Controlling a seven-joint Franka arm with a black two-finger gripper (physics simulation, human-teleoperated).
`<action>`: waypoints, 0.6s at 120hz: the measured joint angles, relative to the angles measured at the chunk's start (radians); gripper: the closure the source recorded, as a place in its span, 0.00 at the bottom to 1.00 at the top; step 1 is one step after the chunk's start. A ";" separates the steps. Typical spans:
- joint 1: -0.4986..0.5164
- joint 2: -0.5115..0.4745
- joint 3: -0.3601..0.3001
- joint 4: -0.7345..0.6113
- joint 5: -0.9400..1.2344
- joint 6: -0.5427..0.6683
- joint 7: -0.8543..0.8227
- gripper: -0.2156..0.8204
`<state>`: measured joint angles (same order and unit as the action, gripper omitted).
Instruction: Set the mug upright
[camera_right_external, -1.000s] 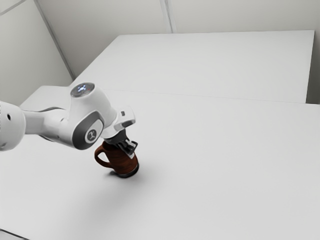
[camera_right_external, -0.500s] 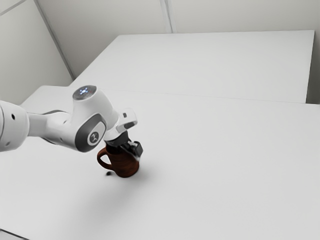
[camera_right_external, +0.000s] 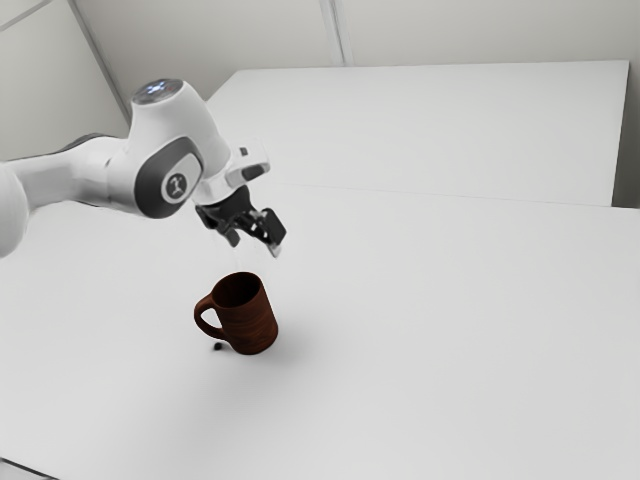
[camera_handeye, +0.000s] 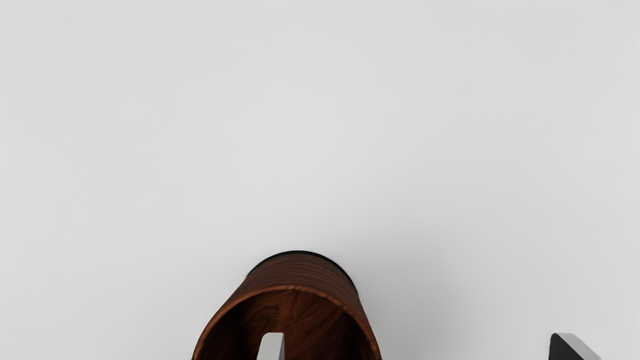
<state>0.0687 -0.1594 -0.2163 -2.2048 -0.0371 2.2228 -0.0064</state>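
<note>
Brown wood-grain mug (camera_right_external: 250, 328) is standing on its base on the white table (camera_right_external: 450, 340), mouth (camera_right_external: 238, 290) up. Location: toward the exterior view's left side of the table, well in from the far edge. Handle (camera_right_external: 200, 318) points to the exterior view's left. Small dark spot (camera_right_external: 217, 346) on the tabletop near the lower end of the handle, can't tell what it is. Gripper (camera_right_external: 255, 245) is above the mug, clear gap between them, nothing held. Jaws wide apart. Arm (camera_right_external: 170, 140) comes in from the exterior view's left, hand angled down. Wrist view agrees: one finger (camera_handeye: 272, 346) lines up over the mug's mouth, the other sits out to the side over bare tabletop. Mug interior and its inside bottom are visible between rim edges, soft shadow on the table beside it.
</note>
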 joint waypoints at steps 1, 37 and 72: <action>0.000 0.001 0.000 0.009 0.000 -0.011 0.000 0.23; 0.002 0.076 0.004 0.315 0.006 -0.357 -0.002 0.21; -0.002 0.117 0.005 0.522 0.025 -0.586 -0.005 0.21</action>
<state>0.0664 -0.0423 -0.2117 -1.6829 -0.0119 1.6373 -0.0115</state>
